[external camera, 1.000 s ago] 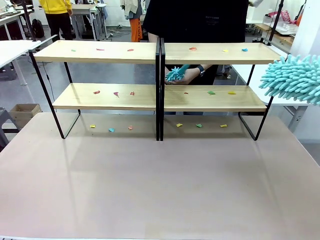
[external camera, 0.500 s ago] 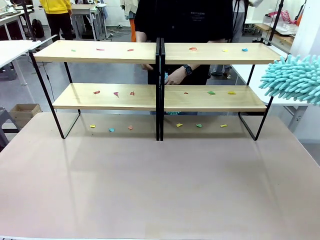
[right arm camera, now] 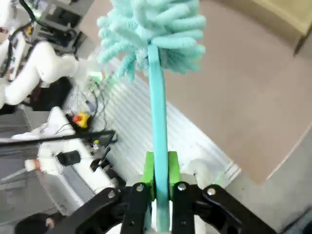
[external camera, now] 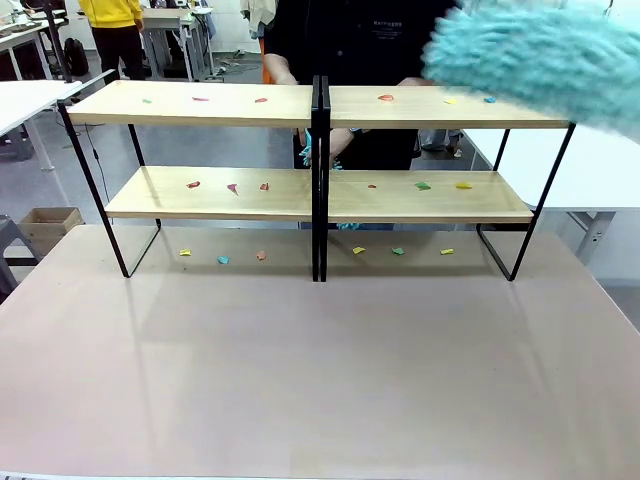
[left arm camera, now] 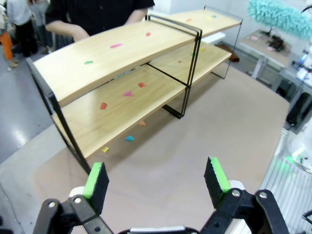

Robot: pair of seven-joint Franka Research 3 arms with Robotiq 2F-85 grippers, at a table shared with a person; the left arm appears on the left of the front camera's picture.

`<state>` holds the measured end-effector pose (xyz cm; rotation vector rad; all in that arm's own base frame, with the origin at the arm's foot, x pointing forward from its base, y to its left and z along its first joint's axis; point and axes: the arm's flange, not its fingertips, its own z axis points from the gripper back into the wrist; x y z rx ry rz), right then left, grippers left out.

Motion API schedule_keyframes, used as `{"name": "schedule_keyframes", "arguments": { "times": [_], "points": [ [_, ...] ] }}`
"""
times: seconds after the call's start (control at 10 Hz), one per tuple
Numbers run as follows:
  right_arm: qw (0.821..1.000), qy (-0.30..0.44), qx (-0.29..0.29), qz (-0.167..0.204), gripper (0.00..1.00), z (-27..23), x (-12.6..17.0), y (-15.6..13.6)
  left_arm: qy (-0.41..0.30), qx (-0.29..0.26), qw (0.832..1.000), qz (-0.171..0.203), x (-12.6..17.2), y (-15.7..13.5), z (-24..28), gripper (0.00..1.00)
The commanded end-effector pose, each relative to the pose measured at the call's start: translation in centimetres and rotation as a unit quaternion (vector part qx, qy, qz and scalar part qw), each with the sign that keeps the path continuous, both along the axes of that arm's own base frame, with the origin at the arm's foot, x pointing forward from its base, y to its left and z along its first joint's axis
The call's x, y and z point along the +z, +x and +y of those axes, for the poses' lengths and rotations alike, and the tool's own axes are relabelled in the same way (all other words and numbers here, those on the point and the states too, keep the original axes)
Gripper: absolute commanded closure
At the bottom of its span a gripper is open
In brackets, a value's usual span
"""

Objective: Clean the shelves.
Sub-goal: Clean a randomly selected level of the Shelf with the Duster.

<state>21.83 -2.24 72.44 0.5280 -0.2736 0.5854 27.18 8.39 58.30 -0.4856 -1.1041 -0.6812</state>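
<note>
My right gripper (right arm camera: 158, 169) is clenched on the thin handle of the duster (external camera: 530, 55), whose fluffy head is blurred at the upper right of the front view, over the right top board of the shelves (external camera: 230, 112). The shelves span the middle of that view almost edge to edge. To sweep well I should lay the head flat on the board behind the scraps (external camera: 386, 98) and drag it along in one steady pass, keeping clear of the black middle post and of the person's hand (external camera: 340, 140) behind it. My left gripper (left arm camera: 156, 176) is released, pads wide apart, high over the table (external camera: 300, 380) and grasping nothing. A second ago the duster hung at the right edge at mid height; it has since swung up and leftward.
</note>
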Motion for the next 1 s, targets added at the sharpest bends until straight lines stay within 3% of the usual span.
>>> {"name": "schedule_keyframes", "arguments": {
  "times": [0.0, 0.1, 0.2, 0.3, 0.5, 0.6, 0.7, 0.9],
  "points": [
    [0.998, -0.048, -0.029, -0.041, 0.87, 7.6, 1.8, 3.7, 0.001, 0.000, 1.000, 0.000, 0.0, 0.0, 0.0, 0.00],
    [0.996, -0.061, -0.032, -0.059, 0.87, 12.1, 1.7, 4.7, 0.001, 0.000, 1.000, 0.000, 0.0, 0.0, 0.0, 0.00],
    [0.993, -0.106, -0.028, -0.051, 0.87, 14.4, 0.8, 4.6, 0.001, 0.000, 1.000, 0.000, 0.0, 0.0, 0.0, 0.00],
    [0.997, -0.045, -0.002, -0.055, 0.87, 11.3, 1.9, 2.8, 0.001, 0.000, 1.000, 0.000, 0.0, 0.0, 0.0, 0.00],
    [0.997, -0.045, -0.002, -0.055, 0.87, 11.3, 1.9, 2.8, 0.001, 0.000, 1.000, 0.000, 0.0, 0.0, 0.0, 0.00],
    [0.996, -0.067, 0.000, -0.061, 0.87, 14.2, 1.3, 3.8, 0.001, 0.000, 1.000, 0.000, 0.0, 0.0, 0.0, 0.00],
    [0.993, -0.087, -0.051, -0.065, 0.87, 15.5, 1.5, 5.7, 0.001, 0.000, 1.000, 0.000, 0.0, 0.0, 0.0, 0.00],
    [0.988, -0.116, -0.063, -0.084, 0.87, 19.8, 2.4, 10.6, 0.001, 0.000, 1.000, 0.000, 0.0, 0.0, 0.0, 0.00]
  ]
}}
